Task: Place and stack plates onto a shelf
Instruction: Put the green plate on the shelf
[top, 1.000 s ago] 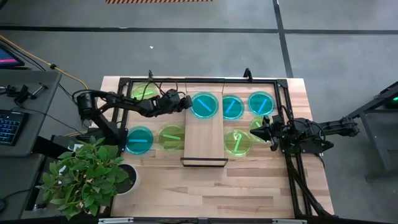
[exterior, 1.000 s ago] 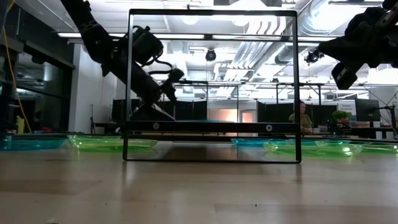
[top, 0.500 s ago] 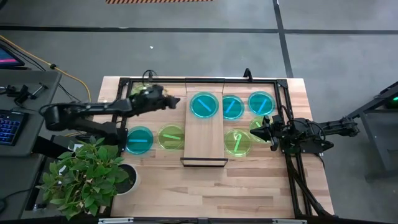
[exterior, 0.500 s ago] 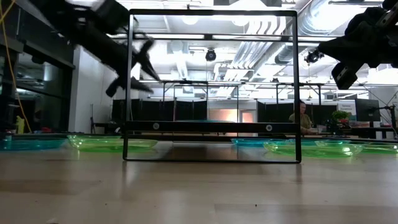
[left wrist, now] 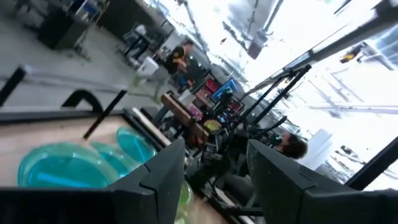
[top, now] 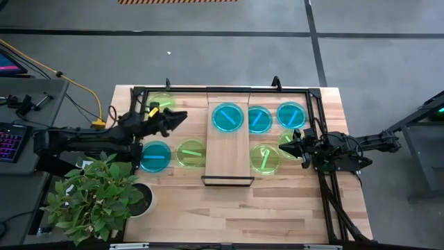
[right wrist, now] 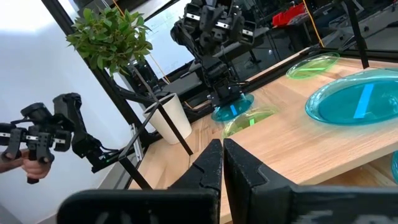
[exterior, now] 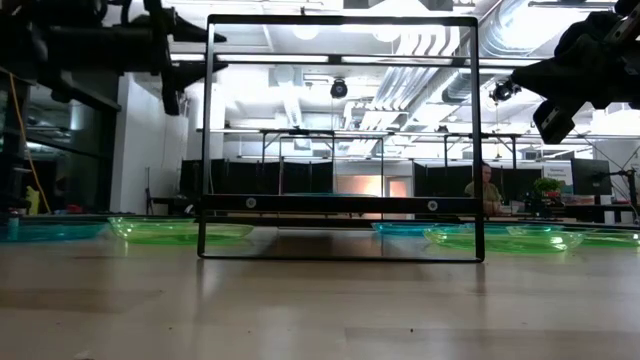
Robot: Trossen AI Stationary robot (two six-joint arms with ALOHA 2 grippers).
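One cyan plate (top: 227,117) lies on the far end of the shelf (top: 229,163); the other plates rest on the tabletop (top: 229,208) on either side. The released, empty left end effector (top: 179,118) hangs high to the left of the shelf, and the right one should open and drop squarely over a rim before clenching. The clenched right end effector (top: 294,147) waits by the right-hand plates.

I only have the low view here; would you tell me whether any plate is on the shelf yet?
Observer: Yes, one cyan plate lies on the shelf, at the end away from your camera.
Operator: Thank you. Is the left gripper holding anything?
Observer: No, the left gripper is open and empty, to the left of the shelf.
Operator: And the right gripper?
Observer: The right gripper is shut, above a lime plate to the right of the shelf.
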